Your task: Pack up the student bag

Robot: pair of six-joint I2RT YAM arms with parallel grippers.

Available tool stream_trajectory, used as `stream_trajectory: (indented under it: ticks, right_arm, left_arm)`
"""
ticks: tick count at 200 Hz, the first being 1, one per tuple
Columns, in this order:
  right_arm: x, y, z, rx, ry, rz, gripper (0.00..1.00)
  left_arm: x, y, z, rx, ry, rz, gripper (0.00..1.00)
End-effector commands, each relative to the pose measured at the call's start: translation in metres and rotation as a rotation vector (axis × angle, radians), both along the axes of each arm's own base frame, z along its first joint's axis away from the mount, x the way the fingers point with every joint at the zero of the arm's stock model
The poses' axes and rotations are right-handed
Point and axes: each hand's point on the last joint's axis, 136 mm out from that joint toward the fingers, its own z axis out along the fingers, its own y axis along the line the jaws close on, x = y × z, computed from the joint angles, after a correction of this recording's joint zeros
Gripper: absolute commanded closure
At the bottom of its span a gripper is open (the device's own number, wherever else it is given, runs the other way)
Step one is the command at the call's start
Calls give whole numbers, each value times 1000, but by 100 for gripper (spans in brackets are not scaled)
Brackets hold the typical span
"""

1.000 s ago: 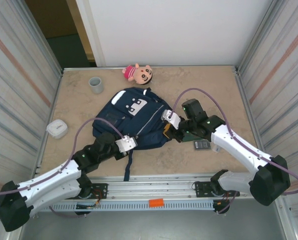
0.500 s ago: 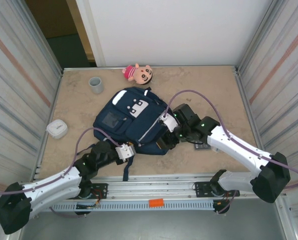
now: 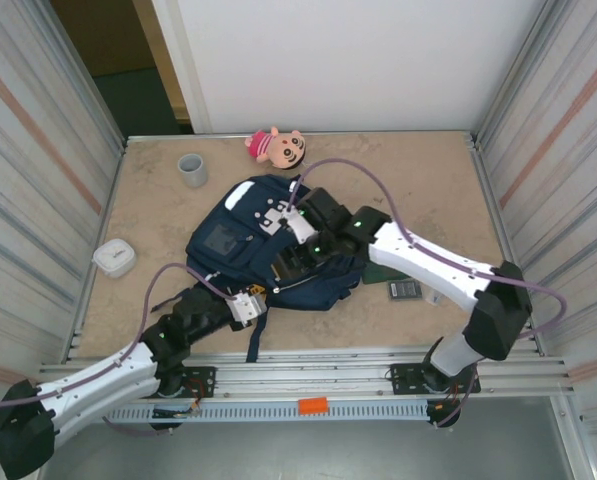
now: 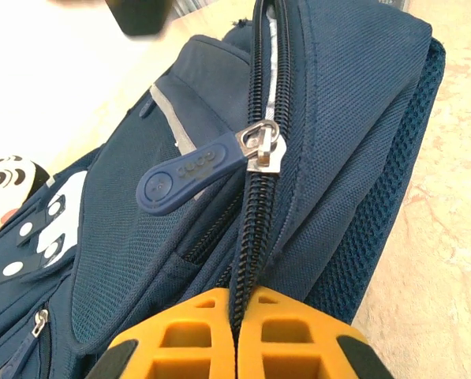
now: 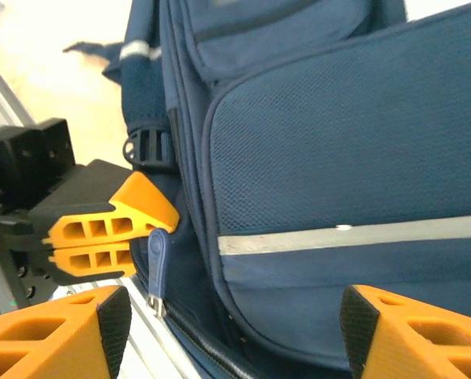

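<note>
A beige counter (image 3: pixel 158 200) between metal walls carries the navy-blue fabric student bag (image 3: pixel 228 240) at its middle; it looks soft and limp. The right hand (image 5: pixel 235 304) hangs spread over its front, and the left hand (image 4: pixel 237 316) is pinched together at the zipper seam. The likeliest hold is the zipper seam below the slider.

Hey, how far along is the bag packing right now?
Early. Done: little to see; the student bag lies flat, its zipper slider partway along. In hand: the left gripper pinches the zipper seam, the right gripper hangs open over the bag. Left: doll, cup and white case sit on the table, unpacked.
</note>
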Motion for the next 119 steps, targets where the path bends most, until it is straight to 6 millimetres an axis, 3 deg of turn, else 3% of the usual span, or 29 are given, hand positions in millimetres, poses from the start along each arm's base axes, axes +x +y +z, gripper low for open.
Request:
stream_trajectory:
  ticks: [1,73,97,119]
  right_arm:
    - [0,16,-6,-14,28,-51,30]
    - [-15,44,-29,-49,42,-21,34]
    - [-14,46,-37,-68,49,-84,56]
    - [-11,45,-33,-44,33,-140,66]
  left_arm:
    - [2,-7,43,-113,-100,-20,100]
    - [6,-9,47,-122,-101,-14,100]
    - [7,-11,49,-130,-99,-14,100]
    - [7,-13,49,-137,-92,-19,100]
